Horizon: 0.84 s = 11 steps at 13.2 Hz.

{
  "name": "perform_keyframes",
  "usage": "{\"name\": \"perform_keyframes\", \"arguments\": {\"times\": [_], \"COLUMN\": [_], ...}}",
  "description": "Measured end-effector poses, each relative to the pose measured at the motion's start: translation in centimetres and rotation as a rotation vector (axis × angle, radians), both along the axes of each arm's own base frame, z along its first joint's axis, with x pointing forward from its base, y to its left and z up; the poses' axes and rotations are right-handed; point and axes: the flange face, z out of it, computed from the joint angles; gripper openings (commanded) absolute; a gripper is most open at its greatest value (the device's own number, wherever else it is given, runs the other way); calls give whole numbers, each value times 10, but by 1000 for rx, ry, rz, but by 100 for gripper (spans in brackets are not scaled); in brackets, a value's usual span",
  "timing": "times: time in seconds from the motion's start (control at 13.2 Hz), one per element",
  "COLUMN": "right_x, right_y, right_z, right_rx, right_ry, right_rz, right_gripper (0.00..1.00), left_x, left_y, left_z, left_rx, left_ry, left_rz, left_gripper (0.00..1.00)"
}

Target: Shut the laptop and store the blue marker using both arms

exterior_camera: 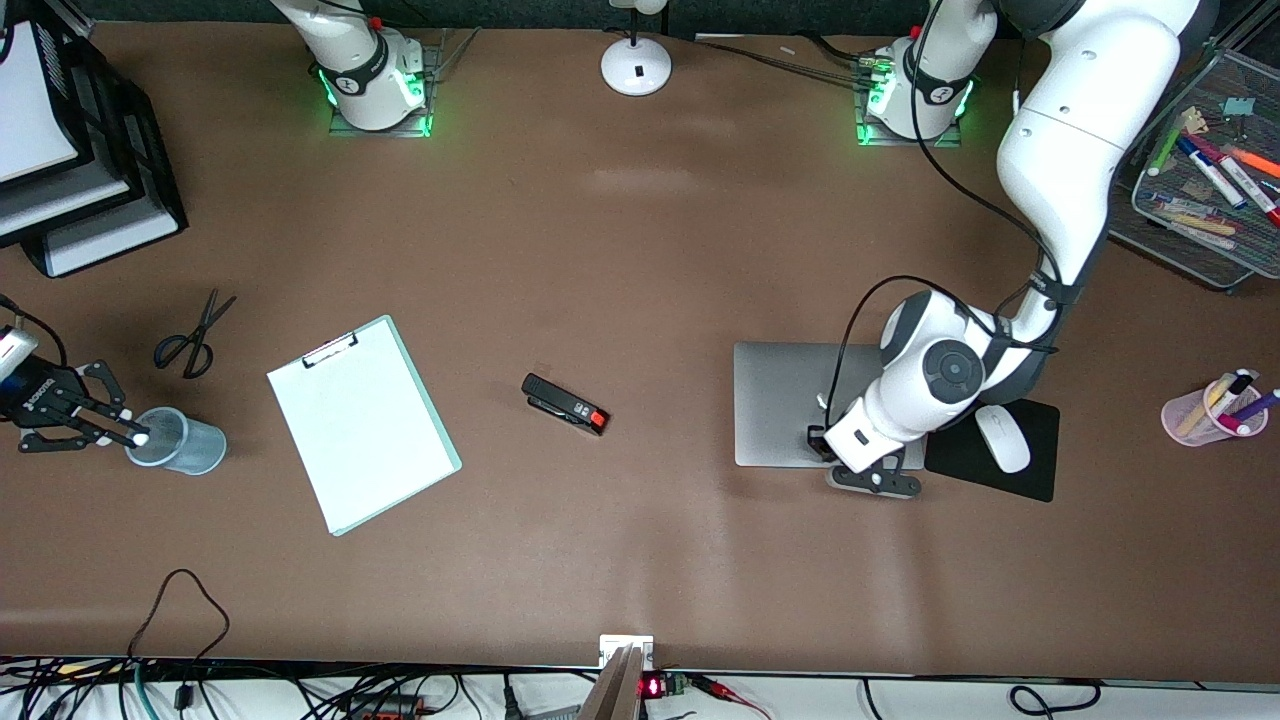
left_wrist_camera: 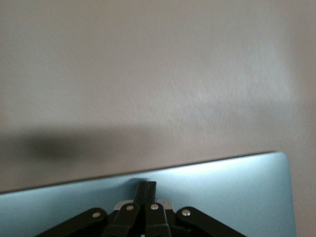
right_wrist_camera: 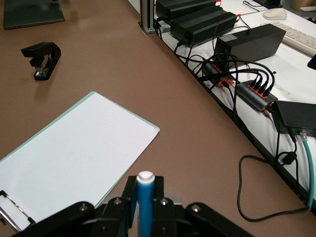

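The laptop [exterior_camera: 785, 400] lies closed, silver-grey lid up, toward the left arm's end of the table. My left gripper [exterior_camera: 872, 480] is shut and empty, and its fingertips [left_wrist_camera: 147, 190] rest on the lid [left_wrist_camera: 232, 187] close to the edge nearest the front camera. My right gripper [exterior_camera: 128, 432] is at the right arm's end of the table, shut on the blue marker [right_wrist_camera: 145, 202]. The marker's whitish end [exterior_camera: 141, 438] is at the rim of a clear cup [exterior_camera: 190, 445].
A clipboard [exterior_camera: 362, 423], a black stapler [exterior_camera: 565, 404] and scissors [exterior_camera: 195, 335] lie mid-table. A white mouse [exterior_camera: 1002, 438] sits on a black pad [exterior_camera: 1035, 480] beside the laptop. A pink cup of markers [exterior_camera: 1205, 415], a mesh tray [exterior_camera: 1190, 240] and paper trays [exterior_camera: 100, 150] stand at the ends.
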Motion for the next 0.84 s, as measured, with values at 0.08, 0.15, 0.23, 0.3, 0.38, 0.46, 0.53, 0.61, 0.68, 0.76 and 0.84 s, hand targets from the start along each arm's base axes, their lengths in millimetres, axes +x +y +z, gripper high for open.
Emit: {"name": "perform_keyframes", "arguments": {"times": [0.08,0.15,0.23,0.3,0.38,0.46,0.53,0.61,0.68,0.76,0.84], "right_x": [4,6,7,7,7,6,6,5,5,5,5], "right_y": [-1,-2,-2,-3,-4,-6,-9,-12,-14,-16,-16], "right_z": [-6,-13,-19,-24,-28,-30,-30,-29,-27,-26,-26], "right_rx": [4,12,22,28,32,35,38,40,46,52,57], "right_ry": [1,2,3,6,10,11,11,13,21,36,61], "right_rz": [3,2,1,0,-2,-6,-12,-22,-36,-54,-73], "right_gripper": [0,0,13,65,100,100,100,100,100,100,100], "left_x": [5,8,10,10,8,4,-2,-9,-16,-20,-24], "left_y": [6,13,18,22,25,29,33,37,43,51,61], "left_z": [14,33,58,87,119,152,183,211,235,257,275], "left_rx": [7,24,47,75,103,132,159,185,207,219,227], "left_ry": [-8,-5,4,16,28,39,52,66,71,59,45], "left_rz": [8,12,14,15,17,21,25,21,5,-1,3], "left_gripper": [0,0,0,0,8,35,69,100,100,100,100]}}
